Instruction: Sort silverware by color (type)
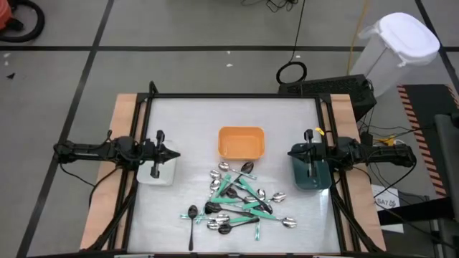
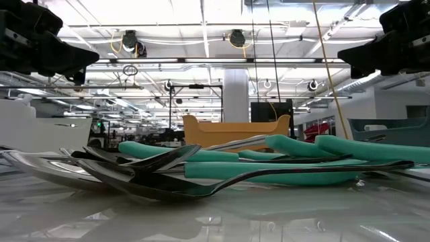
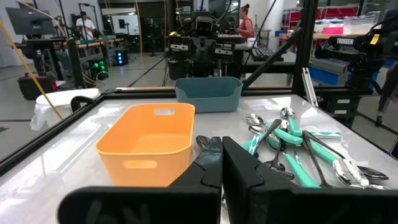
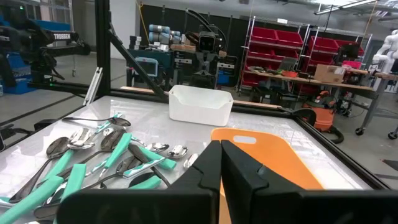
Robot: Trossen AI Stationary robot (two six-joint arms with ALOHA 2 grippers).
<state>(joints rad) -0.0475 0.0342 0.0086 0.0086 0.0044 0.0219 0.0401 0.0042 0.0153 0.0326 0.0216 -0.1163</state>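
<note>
Teal-handled and black silverware (image 1: 240, 199) is shown heaped at the table's front centre, handles pointing every way, between the left gripper (image 1: 172, 155) and the right gripper (image 1: 292, 153), both closed and empty, neither clearly nearer.

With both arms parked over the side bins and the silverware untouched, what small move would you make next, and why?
Probably open the right gripper and swing it from above the dark teal bin toward the silverware pile. Both grippers are shut and empty, the left gripper hangs over the white bin, the orange bin is empty, and teal-handled spoons lie nearest the right side.
</note>
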